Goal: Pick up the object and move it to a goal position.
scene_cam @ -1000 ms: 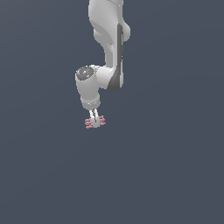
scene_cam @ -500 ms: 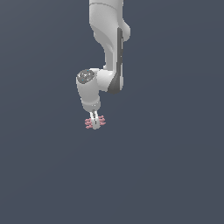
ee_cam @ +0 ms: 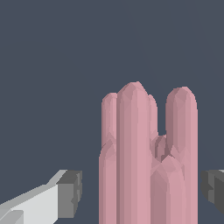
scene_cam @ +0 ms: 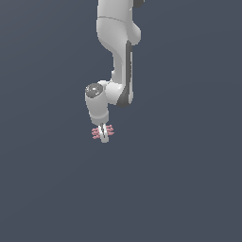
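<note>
Compared with the frame a second ago, we see the arm (scene_cam: 116,56) in nearly the same pose; the wrist has moved down and slightly toward the exterior view's right, and the pink object sits at about the same height in the picture as before. No large change shows between the frames.

In the exterior view, the white gripper (scene_cam: 104,138) hangs a little left of centre, just below the middle of the frame, pointing down. The pink ridged object (scene_cam: 98,133) sits between the jaws, its bars sticking out to either side of the narrow fingers. The jaws are open around it. It rests on the dark surface (scene_cam: 189,189).

The wrist view gives what the exterior view cannot: the object (ee_cam: 144,166) fills the lower centre as several rounded parallel pink bars of unequal length. A white finger with a grey pad (ee_cam: 70,193) shows at lower left, and another grey pad (ee_cam: 214,190) at the right edge. From this view we can tell that the pads do not touch the bars.
</note>
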